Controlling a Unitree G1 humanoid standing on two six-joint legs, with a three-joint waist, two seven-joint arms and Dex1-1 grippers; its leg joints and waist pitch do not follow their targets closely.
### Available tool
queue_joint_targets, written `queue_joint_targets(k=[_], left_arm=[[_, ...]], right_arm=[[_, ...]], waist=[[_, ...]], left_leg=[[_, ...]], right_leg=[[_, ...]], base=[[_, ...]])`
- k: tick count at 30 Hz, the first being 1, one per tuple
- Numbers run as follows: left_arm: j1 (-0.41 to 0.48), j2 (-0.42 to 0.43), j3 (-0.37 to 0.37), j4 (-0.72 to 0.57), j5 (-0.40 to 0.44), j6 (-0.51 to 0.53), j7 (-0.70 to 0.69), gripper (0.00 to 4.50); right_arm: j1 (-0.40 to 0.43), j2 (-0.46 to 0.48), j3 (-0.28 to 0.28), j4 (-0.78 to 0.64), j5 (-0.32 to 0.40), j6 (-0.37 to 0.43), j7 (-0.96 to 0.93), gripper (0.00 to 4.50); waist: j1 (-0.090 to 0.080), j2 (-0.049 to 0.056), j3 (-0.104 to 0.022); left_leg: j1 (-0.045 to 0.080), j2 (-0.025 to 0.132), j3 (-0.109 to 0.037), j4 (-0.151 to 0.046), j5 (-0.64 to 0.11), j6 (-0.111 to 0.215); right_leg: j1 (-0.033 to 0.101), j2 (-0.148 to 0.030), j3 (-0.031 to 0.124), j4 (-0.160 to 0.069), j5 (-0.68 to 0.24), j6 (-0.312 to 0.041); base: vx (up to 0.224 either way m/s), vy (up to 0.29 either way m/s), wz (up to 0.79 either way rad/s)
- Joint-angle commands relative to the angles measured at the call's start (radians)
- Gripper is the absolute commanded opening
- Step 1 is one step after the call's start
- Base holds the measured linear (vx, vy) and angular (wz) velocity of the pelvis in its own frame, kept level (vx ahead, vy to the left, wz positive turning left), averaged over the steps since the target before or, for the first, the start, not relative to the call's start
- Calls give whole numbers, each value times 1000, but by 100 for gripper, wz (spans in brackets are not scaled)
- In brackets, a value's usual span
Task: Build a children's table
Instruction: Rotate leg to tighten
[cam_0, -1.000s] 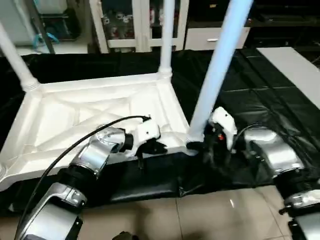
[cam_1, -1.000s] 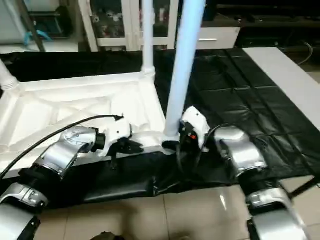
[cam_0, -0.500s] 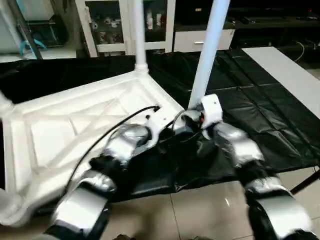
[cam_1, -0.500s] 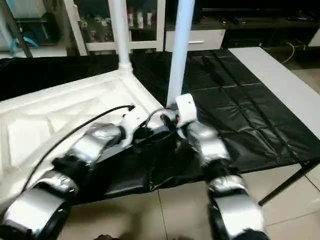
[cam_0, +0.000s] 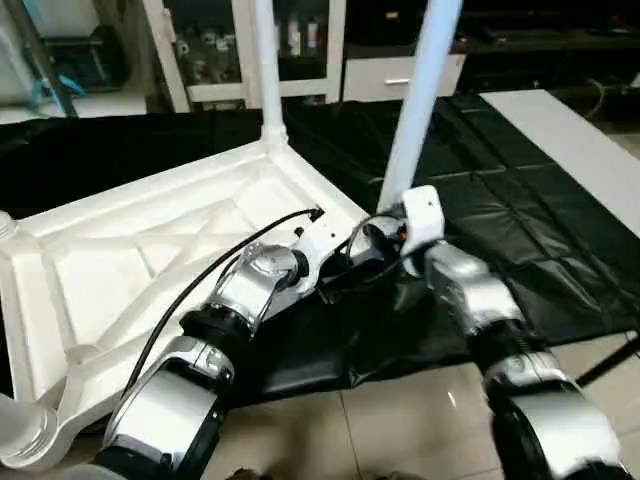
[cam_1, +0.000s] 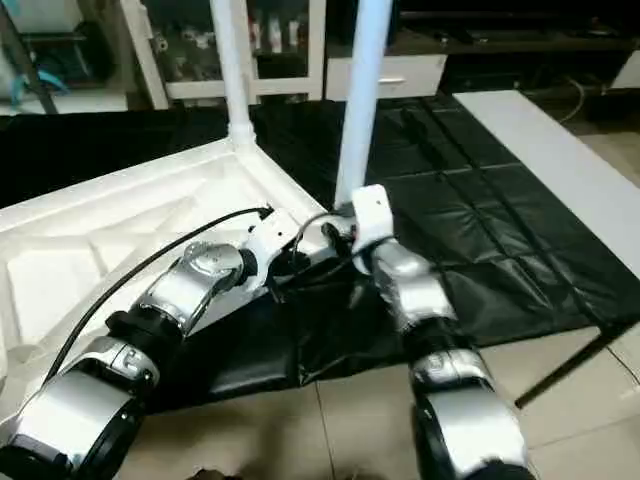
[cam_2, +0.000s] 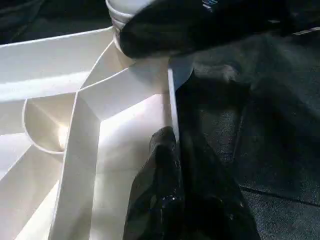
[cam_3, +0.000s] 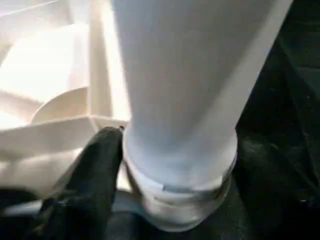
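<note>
The children's table's white tabletop (cam_0: 150, 260) lies upside down, ribs up, on the black cover. One white leg (cam_0: 265, 60) stands in its far corner socket. A second leg (cam_0: 415, 110) stands in the corner nearest my grippers. My right gripper (cam_0: 392, 238) is at that leg's base, and in the right wrist view the leg's collar (cam_3: 175, 200) sits in its socket right in front of it. My left gripper (cam_0: 335, 280) is shut, its tip against the tabletop's rim (cam_2: 172, 105) beside the same corner. I cannot tell whether the rim is pinched.
The black-covered work table (cam_0: 520, 230) extends to the right, with a white panel (cam_0: 570, 140) beyond it. Glass-door cabinets (cam_0: 210, 50) stand behind. Another leg's base (cam_0: 20, 435) shows at the tabletop's near left corner. Tiled floor (cam_0: 400, 420) lies below the table's front edge.
The whole picture has swung since a second ago, so the camera has moved. Both grippers stay at the same tabletop corner, and the leg still stands in its socket.
</note>
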Motion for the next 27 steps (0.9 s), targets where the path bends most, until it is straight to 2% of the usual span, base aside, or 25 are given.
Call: queue_joint_targets(k=[1,2,3,4,5,6,7,8,9,11,13,17,19,21,22,23,24,27], left_arm=[[9,32,-17,11,22,-27,-29,0],[10,35,-18,10,22,-31,-35,0],[16,50,-19,6,20,-32,-57,0],[16,51,-19,5,20,-32,-59,0],[21,61,-21,1,18,-38,-77,0],[25,71,-24,-1,18,-43,-96,0],[32,90,-32,-7,16,-63,-138,0],[34,94,-34,-9,14,-67,-148,0],[43,106,-41,-21,8,-90,-188,0],[50,114,-45,-30,3,-105,-215,0],[86,150,-72,-100,-27,-130,-360,0],[110,177,-99,-145,-33,-142,-442,0],[119,185,-105,-163,-39,-145,-469,0],[130,193,-109,-188,-57,-136,-508,0],[132,195,-112,-193,-58,-139,-516,0],[131,197,-111,-192,-57,-142,-517,0],[128,197,-110,-188,-54,-147,-515,0],[128,199,-110,-189,-47,-150,-519,0]], right_arm=[[37,-27,47,-132,37,50,109,364],[44,-35,49,-148,40,58,120,383],[75,-75,50,-219,57,90,165,388],[76,-78,50,-223,59,93,170,393],[95,-111,57,-268,71,119,212,401],[115,-146,61,-314,83,147,258,412],[156,-220,73,-399,98,196,353,412],[164,-236,77,-414,100,203,373,412],[188,-281,86,-456,106,208,426,412],[202,-308,92,-481,109,209,455,412],[242,-401,100,-553,126,203,556,412],[255,-445,96,-578,125,211,586,412],[256,-457,92,-579,125,209,592,412],[256,-462,92,-584,127,211,602,412],[256,-463,97,-587,130,211,613,412],[258,-461,107,-594,137,216,630,412],[258,-459,120,-599,144,221,646,412],[252,-450,141,-582,135,213,655,412]], waist=[[5,-7,-65],[7,-9,-67],[7,-9,-68],[7,-8,-67],[8,-7,-67],[9,-7,-65],[8,-7,-66],[11,-8,-66],[13,-4,-65],[15,-6,-66],[19,-7,-61],[28,0,-58],[36,0,-57],[39,0,-58],[41,3,-59],[41,1,-60],[43,5,-61],[46,4,-63]], left_leg=[[34,62,-41,-87,-278,20],[37,62,-39,-85,-267,28],[32,61,-39,-83,-241,44],[28,62,-40,-84,-230,53],[29,62,-40,-83,-224,62],[30,65,-40,-84,-225,63],[30,67,-41,-83,-224,62],[29,67,-42,-84,-223,64],[31,69,-41,-85,-217,66],[31,70,-40,-83,-224,64],[32,73,-41,-88,-265,51],[39,75,-40,-91,-299,18],[50,76,-36,-93,-324,-6],[46,75,-37,-94,-317,-15],[44,76,-38,-95,-313,-18],[44,75,-37,-95,-303,-18],[45,74,-36,-94,-302,-17],[42,73,-35,-91,-279,-7]], right_leg=[[30,-44,34,-72,-160,-202],[30,-43,35,-70,-143,-206],[35,-46,35,-67,-116,-217],[38,-47,35,-66,-113,-217],[36,-45,33,-67,-116,-223],[37,-45,33,-67,-122,-223],[36,-45,33,-66,-123,-230],[41,-44,32,-66,-121,-225],[37,-44,32,-65,-109,-232],[37,-45,33,-65,-113,-235],[35,-48,33,-71,-172,-232],[25,-46,35,-74,-227,-224],[17,-44,38,-77,-237,-220],[20,-45,38,-72,-222,-217],[22,-46,38,-70,-216,-216],[22,-44,37,-68,-196,-217],[23,-42,37,-66,-177,-221],[26,-46,37,-63,-142,-230]], base=[[0,0,0],[0,0,0],[0,0,0],[0,0,0],[0,0,0],[0,0,0],[0,0,0],[0,0,0],[0,0,0],[0,0,0],[0,0,0],[0,0,0],[0,0,0],[0,0,0],[0,0,0],[0,0,0],[0,0,0],[0,0,0]])
